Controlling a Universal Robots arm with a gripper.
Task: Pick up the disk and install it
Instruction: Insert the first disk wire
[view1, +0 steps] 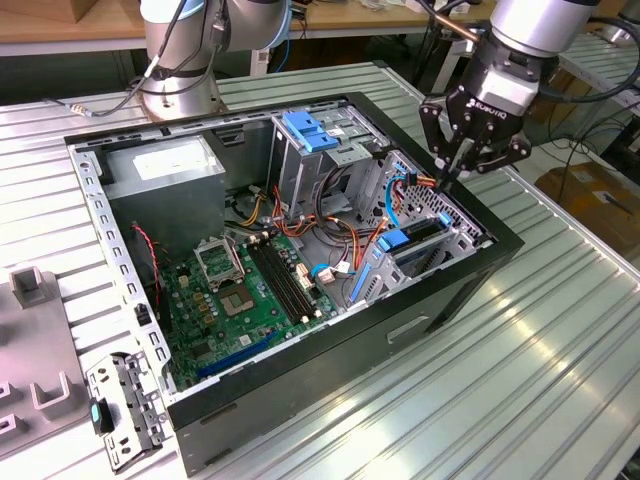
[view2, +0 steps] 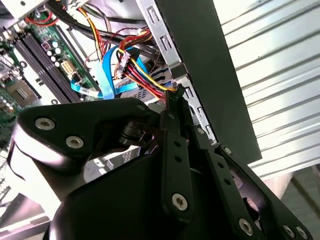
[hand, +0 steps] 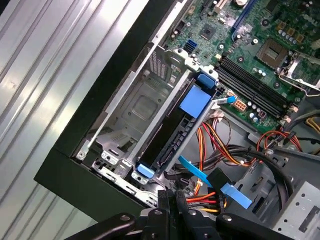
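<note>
Closest to the lens in both wrist views is the gripper (view2: 175, 97) (hand: 172, 196), its black linkage running up to two fingers pressed together. The tips sit against a bundle of red, yellow and black wires (view2: 142, 80); whether they pinch one of those wires cannot be told. In the exterior view the gripper hangs over the computer case's corner at the exterior view's right, tips pointing down inside the rim.

A ribbed metal bench (view1: 520, 380) carries everything. An open black computer case (view1: 300, 375) lies on its side across the middle of the bench. At the case's far corner, near the arm's base (view1: 180, 70), sits a grey box with a white sticker (view1: 165, 165). A green motherboard (view1: 235, 300) covers the case floor along its near edge. A grey drive cage (view1: 310, 165) stands at the far edge, topped by a blue latch (view1: 307, 130).

The disk (hand: 162, 137) stands on edge in the metal bay at the case's corner, just beside the black wall, dark circuit side showing, with blue rails at both ends. It lies just below the fingertips, not held. A flat blue cable (hand: 200, 175) crosses between the disk and the wires. A loose grey bracket (view1: 125, 405) rests near the bench's near edge, outside the case.
</note>
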